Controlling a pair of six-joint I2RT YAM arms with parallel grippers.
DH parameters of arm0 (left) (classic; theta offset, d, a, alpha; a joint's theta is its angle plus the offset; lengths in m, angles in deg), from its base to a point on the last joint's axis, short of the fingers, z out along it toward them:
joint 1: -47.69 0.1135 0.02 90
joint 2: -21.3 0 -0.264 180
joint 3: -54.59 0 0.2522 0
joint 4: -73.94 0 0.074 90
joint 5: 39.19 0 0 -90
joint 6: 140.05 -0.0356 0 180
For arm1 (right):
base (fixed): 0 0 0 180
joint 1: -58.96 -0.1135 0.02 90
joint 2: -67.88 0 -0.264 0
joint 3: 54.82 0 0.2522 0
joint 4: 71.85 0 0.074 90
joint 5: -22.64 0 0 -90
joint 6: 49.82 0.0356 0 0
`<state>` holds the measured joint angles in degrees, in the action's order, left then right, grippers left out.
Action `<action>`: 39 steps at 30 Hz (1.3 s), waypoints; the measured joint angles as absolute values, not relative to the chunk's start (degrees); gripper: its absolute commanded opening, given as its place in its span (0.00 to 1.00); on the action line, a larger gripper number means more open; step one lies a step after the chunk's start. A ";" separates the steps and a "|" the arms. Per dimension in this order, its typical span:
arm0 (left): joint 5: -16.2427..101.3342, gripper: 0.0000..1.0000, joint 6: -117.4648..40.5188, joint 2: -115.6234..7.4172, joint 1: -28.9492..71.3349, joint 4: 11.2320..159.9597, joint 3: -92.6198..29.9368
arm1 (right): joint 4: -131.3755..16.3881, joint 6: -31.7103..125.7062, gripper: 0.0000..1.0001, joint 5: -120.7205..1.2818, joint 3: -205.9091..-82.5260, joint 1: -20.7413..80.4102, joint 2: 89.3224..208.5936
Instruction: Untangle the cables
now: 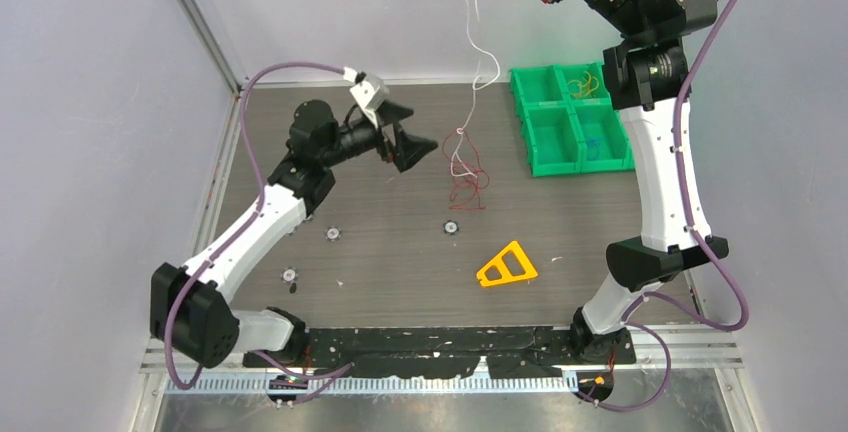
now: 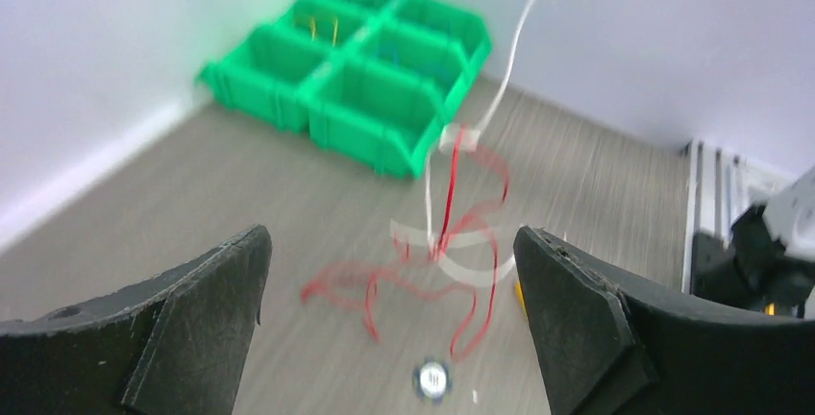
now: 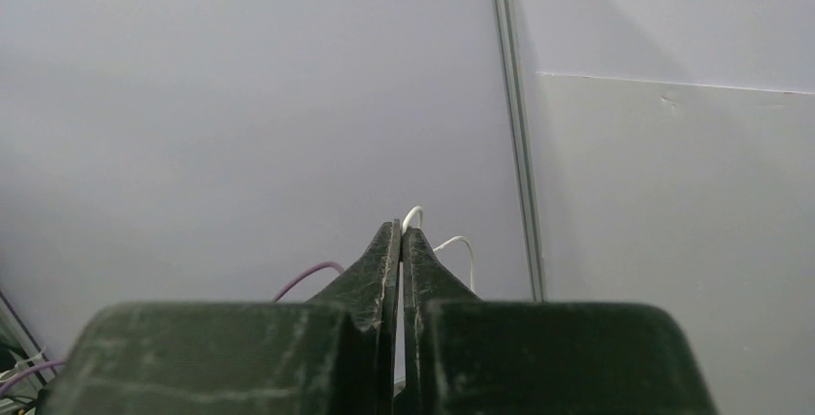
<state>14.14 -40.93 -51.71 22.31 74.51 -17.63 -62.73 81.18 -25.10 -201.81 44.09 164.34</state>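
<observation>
A white cable (image 1: 478,42) hangs from above the top view down to the table. Its lower end is tangled with a red cable (image 1: 468,187) that is partly lifted. My right gripper (image 3: 401,232) is raised high and shut on the white cable (image 3: 413,213), which loops out past its tips; its fingertips lie outside the top view. My left gripper (image 1: 418,147) hovers just left of the tangle, wide open with nothing between its fingers. In the left wrist view the red cable (image 2: 452,199) and white cable (image 2: 519,40) lie ahead of the left gripper (image 2: 389,234), blurred.
A green six-compartment bin (image 1: 545,157) stands at the back right, with a yellow cable (image 1: 585,80) and a blue cable (image 1: 597,144) inside. A yellow triangular piece (image 1: 506,266) lies front right. Small round discs (image 1: 451,226) (image 1: 333,234) (image 1: 289,275) dot the table.
</observation>
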 measured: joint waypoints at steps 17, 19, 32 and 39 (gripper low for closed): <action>13.20 0.00 -40.12 -65.35 24.80 75.45 -11.79 | -65.01 82.14 0.05 -26.26 -206.38 44.26 164.26; 14.08 0.00 -39.94 -65.00 26.61 76.59 -9.63 | -65.03 81.77 0.06 -27.11 -207.10 44.61 164.23; 19.39 0.00 -38.41 -61.96 37.54 91.75 -5.72 | -62.95 72.02 0.05 -38.87 -210.03 48.55 163.42; 23.85 0.00 -41.34 -57.70 50.04 104.85 -3.95 | -59.15 60.61 0.05 -48.38 -206.07 56.66 158.81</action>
<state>23.85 -41.34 -57.70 50.04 104.85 -3.95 -59.15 60.61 -48.38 -206.07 56.66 158.81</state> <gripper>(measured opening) 0.006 0.063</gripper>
